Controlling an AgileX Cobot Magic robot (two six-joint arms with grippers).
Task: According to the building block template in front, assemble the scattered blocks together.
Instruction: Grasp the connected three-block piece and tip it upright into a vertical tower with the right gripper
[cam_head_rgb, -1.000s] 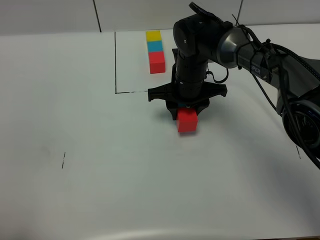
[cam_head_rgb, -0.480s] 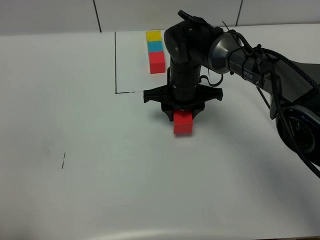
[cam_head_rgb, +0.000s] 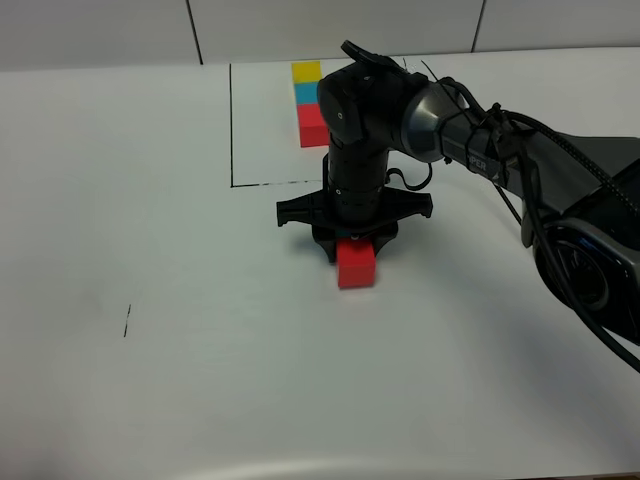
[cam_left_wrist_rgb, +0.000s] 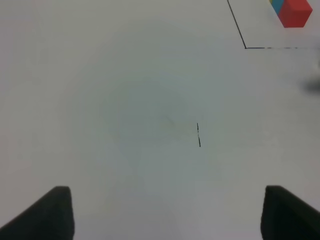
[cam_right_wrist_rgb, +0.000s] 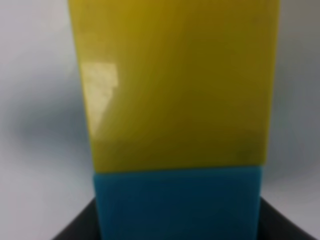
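Item: row assembly, closing step, right gripper (cam_head_rgb: 355, 243) closed on the block row.
Left gripper (cam_left_wrist_rgb: 165, 212) open over bare worktop (cam_head_rgb: 150, 250) at 9 o'clock; yellow block (cam_right_wrist_rgb: 175, 80), blue block (cam_right_wrist_rgb: 177, 205) and red block (cam_head_rgb: 356, 265) sit centre, template (cam_head_rgb: 311, 103) at 12; next I would release and check alignment.

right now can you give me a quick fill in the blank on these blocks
1. The template runs yellow, cyan-blue, ____ toward the camera.
2. The block showing below the right gripper is ____.
3. In the right wrist view a yellow block touches a ____ block.

Missing: red; red; cyan-blue
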